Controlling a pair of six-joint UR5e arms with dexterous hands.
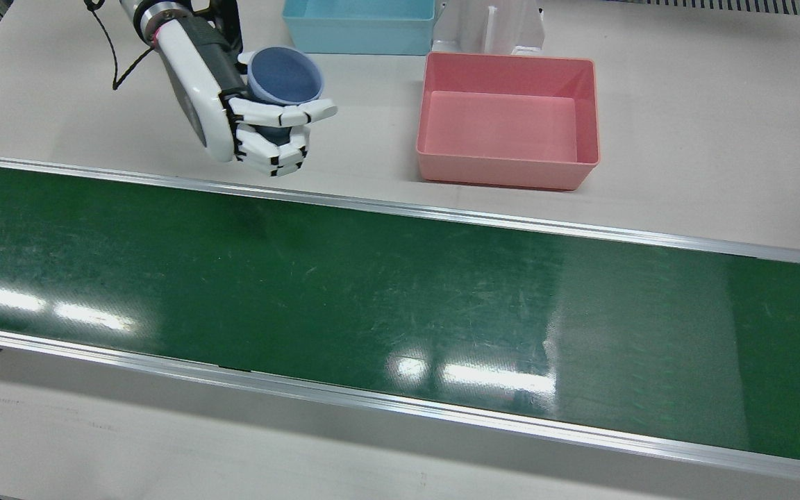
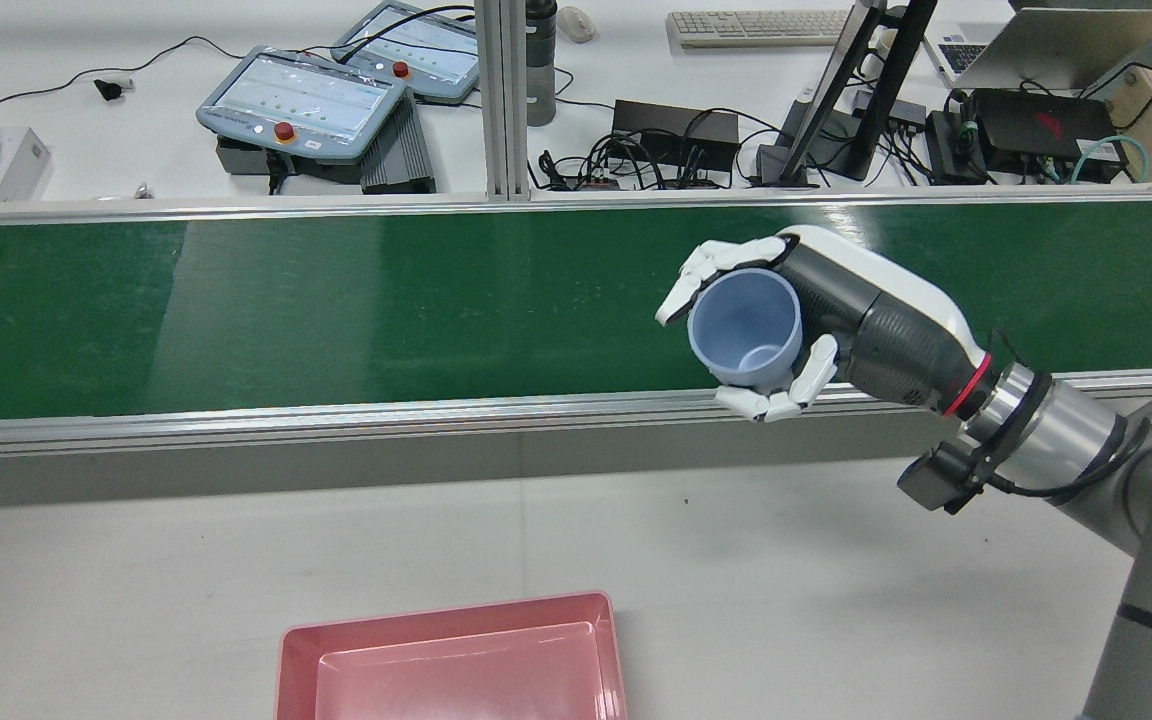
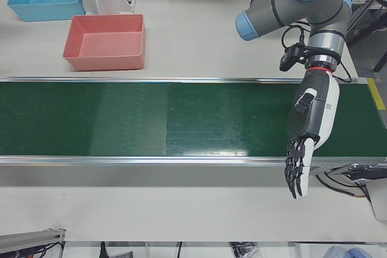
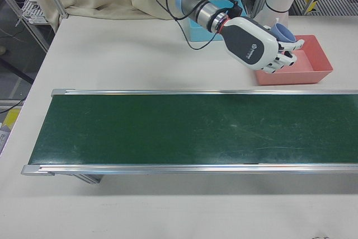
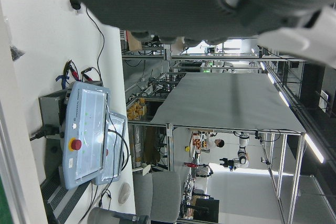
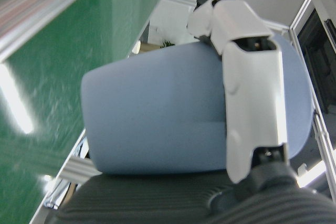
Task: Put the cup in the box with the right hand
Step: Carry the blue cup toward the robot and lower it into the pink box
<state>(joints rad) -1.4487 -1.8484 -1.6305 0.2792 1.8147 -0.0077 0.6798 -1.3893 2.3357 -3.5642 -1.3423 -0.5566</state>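
Clasped in the white-and-grey right hand [image 1: 261, 128]: a pale blue plastic cup [image 1: 285, 76], fingers [image 1: 282, 114] curled round its wall from one side and a thumb pressing from the other, a wrap that likely keeps the smooth round body from slipping during transport. Carried clear of the surface, mouth up and a little tilted, empty inside in the rear view. Positioned over the pale table [image 1: 685, 125] just behind the far rail of the green conveyor belt [image 1: 372, 298], so apparently mid-carry rather than at the drop. Well apart, further along the table, an open pink rectangular plastic box [image 1: 507, 118], empty and wide-mouthed, presumably set there as the target; beside it, at the table's back edge, a light blue plastic bin [image 1: 358, 28]. Parked over the far end of the belt, the left hand [image 3: 300, 161], fingers apart and holding nothing, seemingly kept out of the way. Remaining, by this judgement: a sideways carry to above the pink box, then lowering and release.
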